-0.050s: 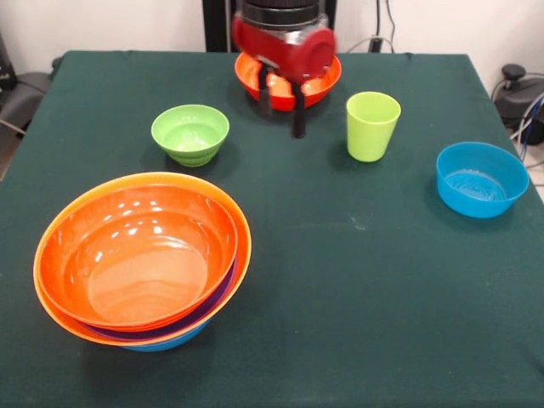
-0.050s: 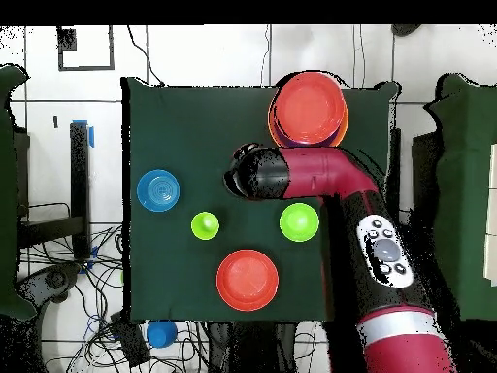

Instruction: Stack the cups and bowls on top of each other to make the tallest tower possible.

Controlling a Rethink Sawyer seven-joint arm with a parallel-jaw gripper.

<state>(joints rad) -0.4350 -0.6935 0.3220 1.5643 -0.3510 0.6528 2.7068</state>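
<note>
i see the gripper [image 1: 280, 109] empty, fingers apart, above bare cloth. tower [image 1: 143, 259] sits well apart. cup [image 1: 371, 126] upright.

Dark green table cloth [image 1: 357, 280], lime-green tumbler [image 1: 372, 126], lime-green bowl [image 1: 190, 133], blue bowl [image 1: 481, 179], orange-topped tower [image 1: 140, 259], red arm [image 2: 330, 180]

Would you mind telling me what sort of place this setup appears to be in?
Probably a robotics lab: a red robot arm works over a table with a green cloth, loose cables trail on a tiled floor.
</note>
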